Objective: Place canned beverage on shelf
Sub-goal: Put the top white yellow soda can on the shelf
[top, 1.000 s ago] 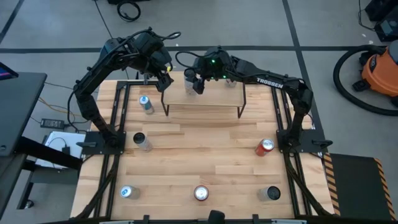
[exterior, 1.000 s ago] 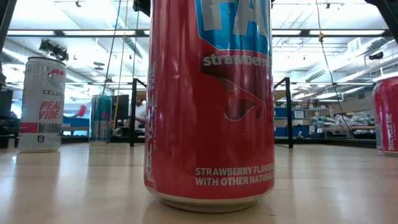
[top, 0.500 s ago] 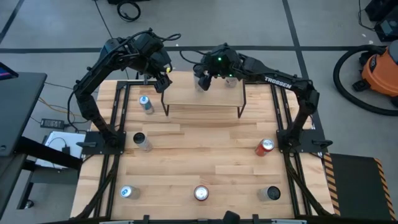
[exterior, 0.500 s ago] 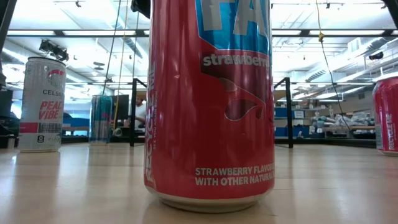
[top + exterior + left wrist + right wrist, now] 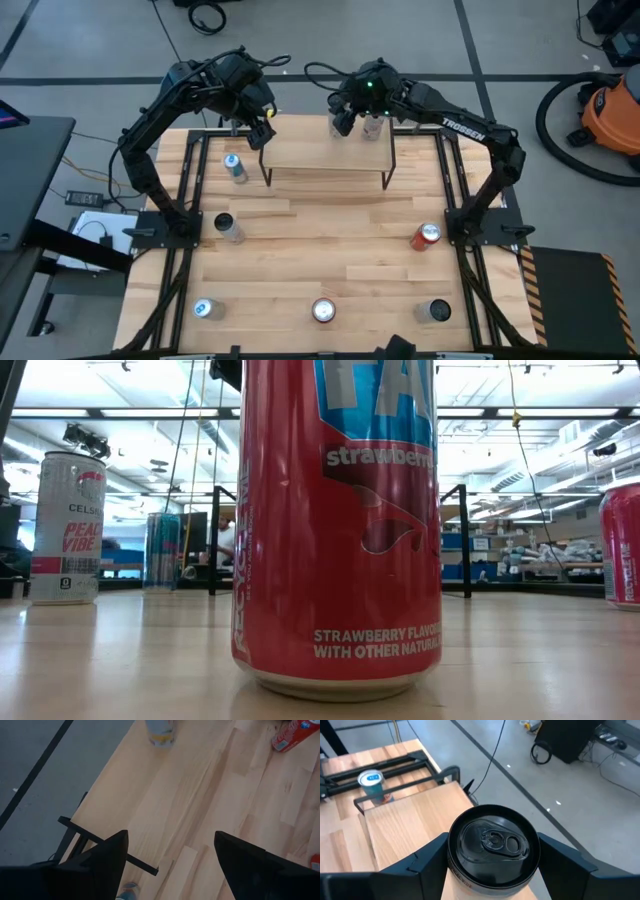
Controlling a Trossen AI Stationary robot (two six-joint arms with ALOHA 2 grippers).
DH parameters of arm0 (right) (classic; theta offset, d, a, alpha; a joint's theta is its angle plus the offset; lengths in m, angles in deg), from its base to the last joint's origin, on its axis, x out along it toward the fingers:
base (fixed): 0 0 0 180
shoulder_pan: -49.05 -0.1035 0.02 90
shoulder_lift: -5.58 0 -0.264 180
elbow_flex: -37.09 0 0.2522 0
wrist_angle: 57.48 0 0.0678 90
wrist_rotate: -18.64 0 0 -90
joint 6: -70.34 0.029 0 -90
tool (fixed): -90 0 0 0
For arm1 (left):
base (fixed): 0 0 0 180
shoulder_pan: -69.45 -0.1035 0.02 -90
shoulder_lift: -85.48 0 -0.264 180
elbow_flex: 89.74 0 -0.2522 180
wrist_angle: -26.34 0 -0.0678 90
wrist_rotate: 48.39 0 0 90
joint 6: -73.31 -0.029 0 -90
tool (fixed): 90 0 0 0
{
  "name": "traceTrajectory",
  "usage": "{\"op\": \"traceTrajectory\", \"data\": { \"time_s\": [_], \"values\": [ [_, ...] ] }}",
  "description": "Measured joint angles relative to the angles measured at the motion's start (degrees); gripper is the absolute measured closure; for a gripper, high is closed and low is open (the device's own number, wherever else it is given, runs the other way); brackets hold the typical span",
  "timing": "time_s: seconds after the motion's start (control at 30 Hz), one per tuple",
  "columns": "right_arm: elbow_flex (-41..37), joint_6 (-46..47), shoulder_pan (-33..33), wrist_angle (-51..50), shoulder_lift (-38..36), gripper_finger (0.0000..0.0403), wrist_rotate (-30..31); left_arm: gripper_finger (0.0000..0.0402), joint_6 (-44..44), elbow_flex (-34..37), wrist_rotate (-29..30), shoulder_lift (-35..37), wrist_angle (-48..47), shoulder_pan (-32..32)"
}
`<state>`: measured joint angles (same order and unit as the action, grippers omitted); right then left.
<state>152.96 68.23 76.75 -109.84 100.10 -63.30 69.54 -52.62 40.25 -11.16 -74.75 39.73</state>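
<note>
A: Can [image 5: 492, 845], black-topped, sits between our right gripper's [image 5: 492, 870] two fingers; we see its lid dead centre in the right wrist view, a finger close on each side.

B: Are we clamped on it?

A: It looks gripped, the fingers set about the can's sides. From above, the right gripper [image 5: 345, 122] is over the shelf's [image 5: 325, 152] far edge, toward its right half, and the can there is mostly hidden under the wrist.

B: Anything else on the board?

A: A second can [image 5: 373, 127] stands just right of our gripper on the far right corner of the shelf. The two are close; we cannot tell whether they touch.

B: And our left gripper [image 5: 262, 130]?

A: It hangs at the shelf's far left corner, fingers spread with nothing between them; in the left wrist view table [image 5: 210, 810] and a black frame bar show through the gap.

B: What else is on the table?

A: A blue-topped can [image 5: 234, 167] left of the shelf, a dark-topped one [image 5: 228, 227] nearer on the left, a red can [image 5: 426, 236] at right, and three along the near edge: blue-topped can [image 5: 205, 310], strawberry can [image 5: 338, 525], dark one [image 5: 435, 311].
</note>
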Motion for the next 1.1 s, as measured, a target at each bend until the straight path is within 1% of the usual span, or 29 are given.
{"op": "traceTrajectory", "data": {
  "time_s": [0.2, 0.27, 0.37, 0.53, 0.77, 0.9, 1.1],
  "values": [
    [-0.1, 0.4, 0.2, 0.0, -2.1, 0.0135, 0.0, 0.0104, 0.0, 0.0, 0.0, 0.0, 0.0, 0.0],
    [-1.5, 0.7, 0.1, 0.8, -3.2, 0.0134, 0.0, 0.0104, 0.0, 0.0, 0.0, 0.0, 0.0, 0.0],
    [-5.9, 1.2, 0.1, 3.7, -5.3, 0.0135, 0.6, 0.0104, 0.0, 0.0, 0.0, 0.0, 0.0, 0.0],
    [-13.4, 1.7, 0.2, 13.2, -8.7, 0.0134, 1.2, 0.0104, 0.0, 0.0, 0.0, 0.0, 0.0, 0.0],
    [-20.7, 1.9, 0.2, 16.8, -10.1, 0.0133, 2.6, 0.0104, 0.0, 0.0, 0.0, 0.0, 0.0, 0.0],
    [-22.4, 1.6, 0.2, 18.7, -10.3, 0.0132, 4.1, 0.0104, 0.0, 0.0, 0.0, 0.0, 0.0, 0.0],
    [-22.4, 1.6, 0.6, 19.1, -10.3, 0.0131, 4.3, 0.0104, 0.0, 0.0, 0.0, 0.0, 0.0, 0.0]
  ]
}}
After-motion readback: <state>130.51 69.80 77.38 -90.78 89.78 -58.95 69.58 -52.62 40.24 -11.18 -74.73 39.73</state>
